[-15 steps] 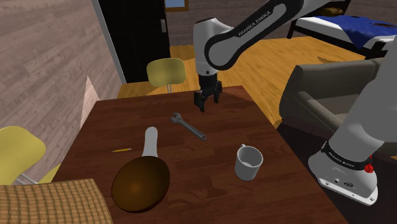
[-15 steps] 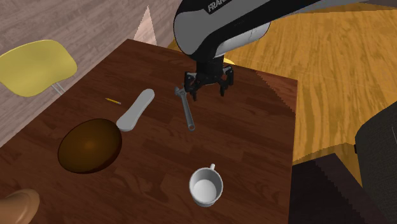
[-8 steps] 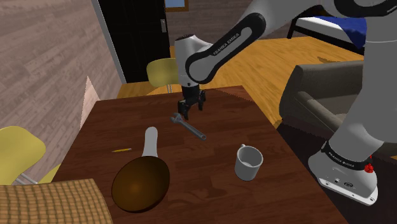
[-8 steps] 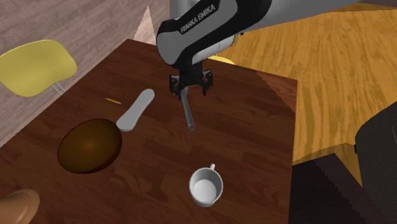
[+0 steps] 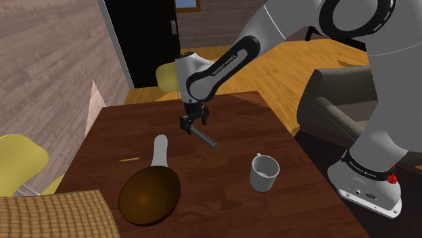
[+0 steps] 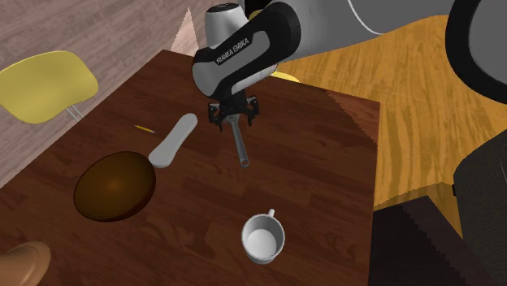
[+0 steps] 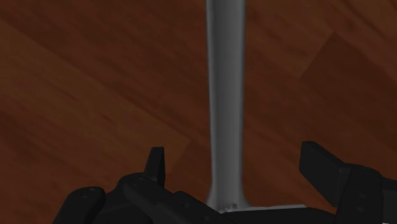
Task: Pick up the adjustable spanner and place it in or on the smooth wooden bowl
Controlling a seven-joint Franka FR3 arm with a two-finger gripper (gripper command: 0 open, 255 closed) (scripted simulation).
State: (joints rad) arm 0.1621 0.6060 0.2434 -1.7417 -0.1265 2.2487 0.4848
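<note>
Brown table [image 6: 325, 162]: gripper [image 6: 233, 122] w/ jaws apart straddles adj. spanner [image 6: 240, 148].

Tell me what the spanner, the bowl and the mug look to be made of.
Spanner: plain grey with a soft sheen along the handle, likely metal. Bowl: dark brown, glossy highlight, probably polished wood, though no grain shows. Mug: flat pale grey, matte; perhaps ceramic, but open.
</note>
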